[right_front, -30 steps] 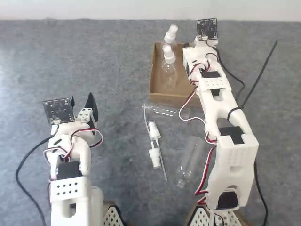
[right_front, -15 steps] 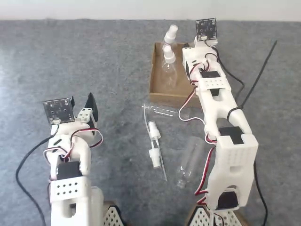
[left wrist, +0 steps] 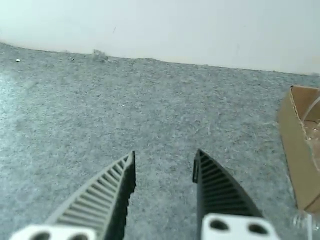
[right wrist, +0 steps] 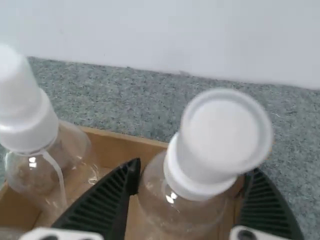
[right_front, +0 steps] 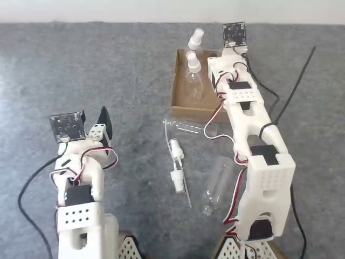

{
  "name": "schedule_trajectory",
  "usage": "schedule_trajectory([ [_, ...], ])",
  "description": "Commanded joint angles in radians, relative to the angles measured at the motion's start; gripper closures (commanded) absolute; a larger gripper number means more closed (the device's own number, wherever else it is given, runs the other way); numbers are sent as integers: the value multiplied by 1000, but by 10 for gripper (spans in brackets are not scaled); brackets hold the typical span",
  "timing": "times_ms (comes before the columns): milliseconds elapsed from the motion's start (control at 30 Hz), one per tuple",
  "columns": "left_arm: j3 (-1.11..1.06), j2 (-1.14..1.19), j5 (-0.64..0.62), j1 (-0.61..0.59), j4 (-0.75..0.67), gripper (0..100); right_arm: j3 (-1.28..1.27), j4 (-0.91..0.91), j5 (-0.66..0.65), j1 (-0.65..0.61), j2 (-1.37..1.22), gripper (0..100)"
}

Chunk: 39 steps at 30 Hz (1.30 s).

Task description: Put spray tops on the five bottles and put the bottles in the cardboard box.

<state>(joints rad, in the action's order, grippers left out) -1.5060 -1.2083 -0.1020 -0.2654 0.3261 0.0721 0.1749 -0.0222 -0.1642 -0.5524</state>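
Right wrist view: right hand (right wrist: 192, 172) is sitting spread around a capped bottle (right wrist: 220, 135) in the box (right wrist: 115, 147). Left hand (left wrist: 165, 157) is hovering spread over bare tabletop (left wrist: 100, 100).

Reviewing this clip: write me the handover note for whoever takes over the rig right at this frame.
Left gripper: open, empty, over bare felt.
Right gripper: over the cardboard box, around a capped bottle; grip cannot be judged.
Done: at least two bottles capped and in the box; a second capped bottle stands beside the first.
Left: two uncapped bottles and two spray tops lie on the felt in front of the box. Cap both, then box them.
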Motion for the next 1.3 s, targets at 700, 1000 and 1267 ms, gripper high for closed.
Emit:
schedule_trajectory([
  [700,8,-14,6,-3,-26,823,46,99,-6,-30,122,723],
  [1000,8,-14,6,-3,-26,823,51,125,-6,-33,128,723],
  [1267,8,-14,6,-3,-28,823,48,206,-6,-42,199,723],
])
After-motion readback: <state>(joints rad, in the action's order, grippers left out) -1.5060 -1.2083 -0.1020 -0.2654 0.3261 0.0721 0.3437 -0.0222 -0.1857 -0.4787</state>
